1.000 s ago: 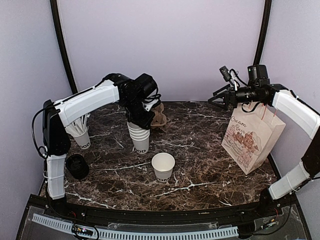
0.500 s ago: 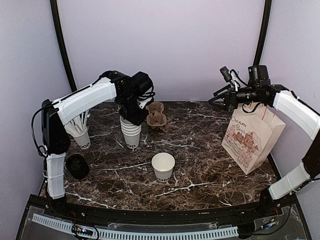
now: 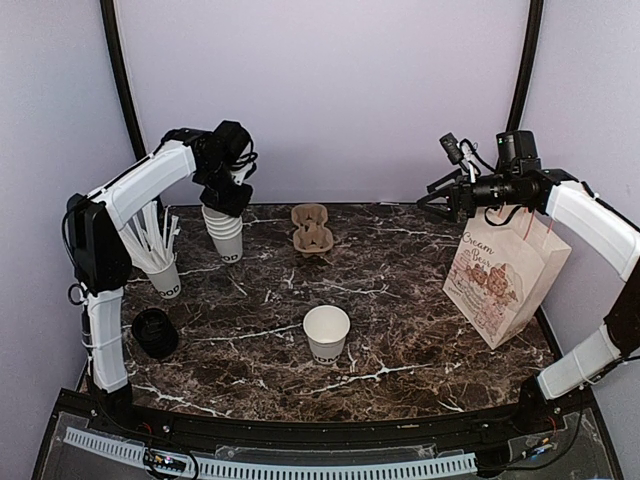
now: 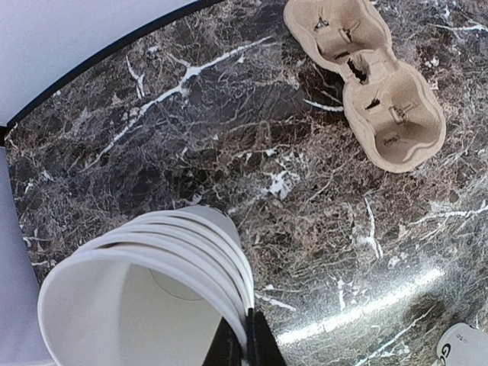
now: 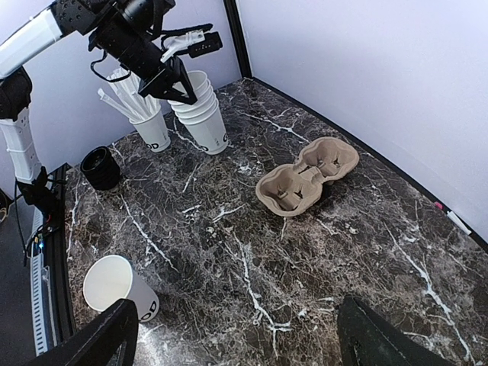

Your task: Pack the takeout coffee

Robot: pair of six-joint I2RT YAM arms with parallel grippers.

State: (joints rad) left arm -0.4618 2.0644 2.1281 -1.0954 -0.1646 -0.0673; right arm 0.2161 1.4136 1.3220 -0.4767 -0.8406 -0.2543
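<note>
While the left gripper (image 3: 225,203) pinched the rim of one stack of nested cups (image 3: 226,238) at the far left of the table (image 3: 420,330) (four or five cups, by the left wrist view, its fingers (image 4: 264,349) closed tight on the rim), the right gripper (image 5: 240,343) hung spread wide and empty near one paper bag (image 3: 503,275). One takeout cup (image 3: 326,333) stood uncovered at centre-front, well apart from the stack of black lids (image 3: 155,333) at the left edge. One straw cup (image 3: 163,275) and one two-well carrier (image 3: 311,229) stood further back. Only the top view showed the bag.
</note>
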